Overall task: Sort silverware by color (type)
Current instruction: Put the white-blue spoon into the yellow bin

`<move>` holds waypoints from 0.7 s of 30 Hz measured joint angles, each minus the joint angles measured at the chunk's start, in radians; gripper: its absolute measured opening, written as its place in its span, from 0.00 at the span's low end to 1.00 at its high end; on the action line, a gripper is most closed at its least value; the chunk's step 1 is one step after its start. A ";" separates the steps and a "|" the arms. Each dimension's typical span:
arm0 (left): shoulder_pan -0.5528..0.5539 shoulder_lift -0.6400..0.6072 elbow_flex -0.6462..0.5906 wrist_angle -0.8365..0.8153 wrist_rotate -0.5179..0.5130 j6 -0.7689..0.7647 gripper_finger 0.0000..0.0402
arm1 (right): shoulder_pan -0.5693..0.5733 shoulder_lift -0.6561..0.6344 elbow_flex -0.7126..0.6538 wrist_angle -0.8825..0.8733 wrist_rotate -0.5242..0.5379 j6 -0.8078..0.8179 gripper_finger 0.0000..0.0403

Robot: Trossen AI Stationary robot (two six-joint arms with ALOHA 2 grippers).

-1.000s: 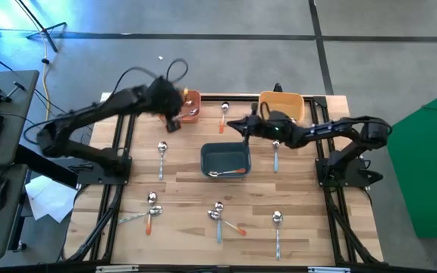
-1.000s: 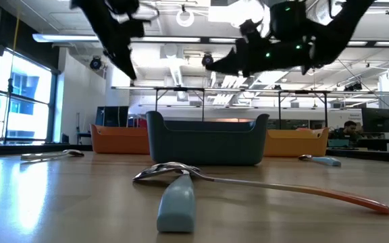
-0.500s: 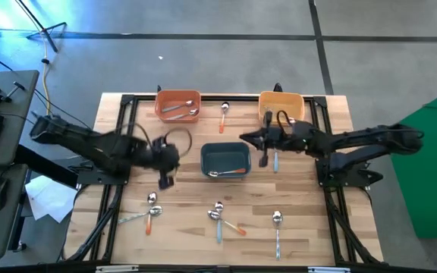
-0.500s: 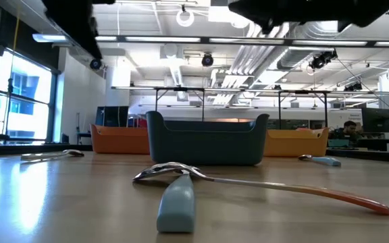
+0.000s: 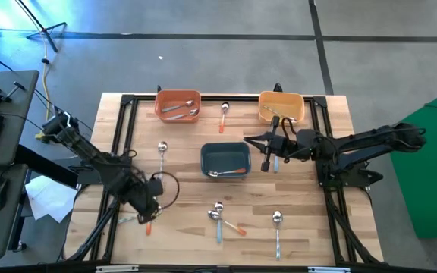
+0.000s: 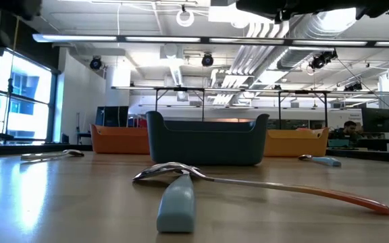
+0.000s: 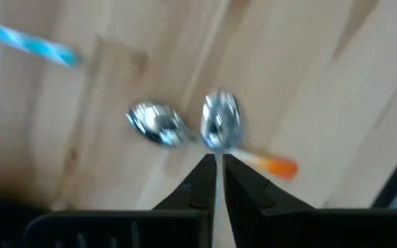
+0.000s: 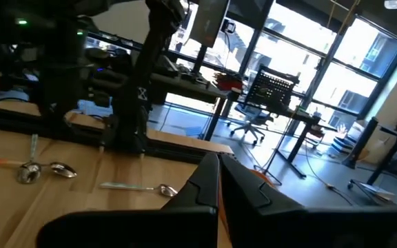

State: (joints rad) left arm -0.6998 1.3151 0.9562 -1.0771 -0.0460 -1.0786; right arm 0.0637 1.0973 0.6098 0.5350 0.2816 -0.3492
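Note:
Spoons lie scattered flat on the wooden table. A small cluster [image 5: 150, 203] lies near-left, and its two shiny bowls [image 7: 219, 127] and an orange handle show in the left wrist view. My left gripper [image 5: 152, 214] hovers over this cluster, shut [image 7: 218, 176], touching nothing. My right gripper [image 5: 265, 155] is shut [image 8: 218, 172] and hangs right of the dark blue bin [image 5: 225, 159], beside a light-blue-handled spoon [image 5: 276, 161]. An orange-handled spoon [image 5: 230, 172] lies in the blue bin. Silver spoons [image 5: 179, 112] lie in the orange bin.
The yellow bin [image 5: 281, 106] and the orange bin [image 5: 165, 98] stand at the far edge. More spoons [image 5: 161, 154] [image 5: 224, 114] lie at centre-near [image 5: 218, 216], near-right [image 5: 277, 227], left of the blue bin and between the far bins. Two spoons [image 6: 176, 202] cross close in the low view.
My left gripper has swept from above the orange bin at the far edge toward the near edge, ending over the near-left spoon cluster. My right gripper has shifted a little toward the right and near edges, from beyond the blue bin to beside the light-blue-handled spoon.

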 joint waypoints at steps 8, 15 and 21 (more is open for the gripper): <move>-0.141 0.119 0.000 0.001 0.003 -0.148 0.24 | -0.005 0.000 0.000 0.000 0.003 0.000 0.00; -0.211 0.206 -0.012 0.053 0.019 -0.261 0.37 | -0.005 0.000 0.000 0.000 0.002 0.000 0.00; -0.233 0.221 -0.110 0.160 0.065 -0.299 0.39 | -0.004 0.000 0.000 0.000 -0.001 -0.007 0.00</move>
State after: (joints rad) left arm -0.9328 1.5360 0.8460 -0.9168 0.0187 -1.3777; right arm 0.0597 1.0973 0.6098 0.5354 0.2808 -0.3562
